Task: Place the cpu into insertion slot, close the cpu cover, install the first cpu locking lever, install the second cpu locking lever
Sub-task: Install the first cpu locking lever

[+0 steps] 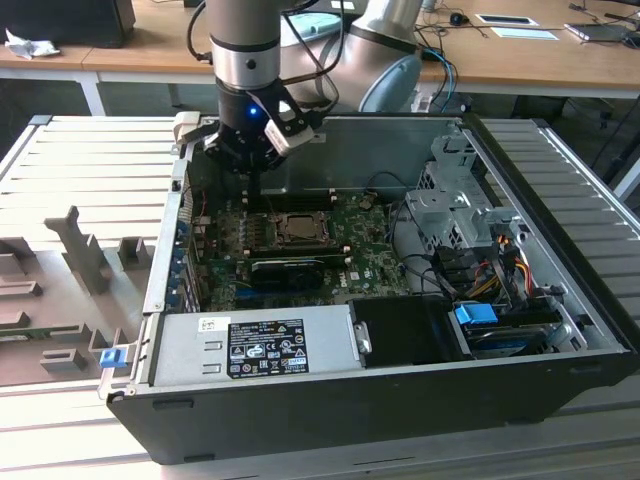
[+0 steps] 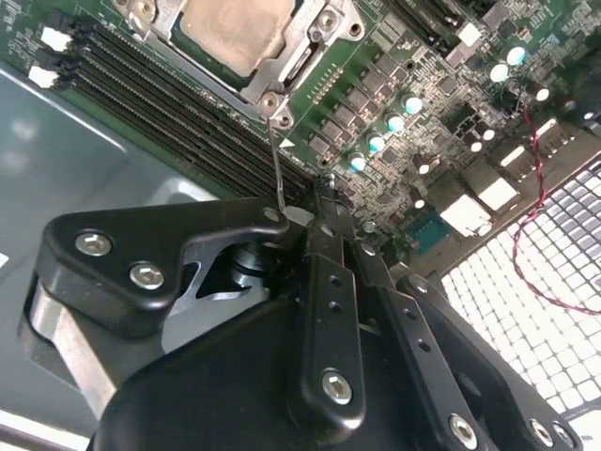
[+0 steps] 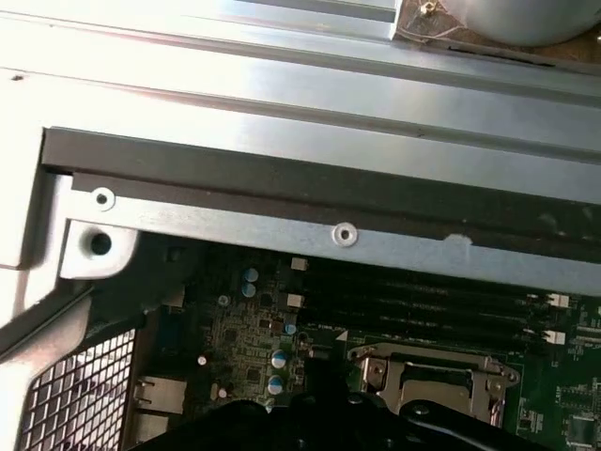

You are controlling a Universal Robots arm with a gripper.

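Black gripper [image 2: 299, 214] fingers, drawn nearly together, pinch the free end of a thin wire locking lever [image 2: 274, 160] just to the exterior view's left of the insertion slot [image 1: 274, 230]. In the slot lies the pale cpu [image 2: 233, 33], with the cpu cover [image 2: 300, 58] already shut over it. A lever-installing step appears to be in hand; which lever cannot be told. Moving it calls for a steady pinch, since the springy rod could slip.

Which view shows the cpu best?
The second wrist view: the cpu sits close, its pale top framed by the cpu cover. The exterior view shows it small; the first wrist view catches mainly the cover.
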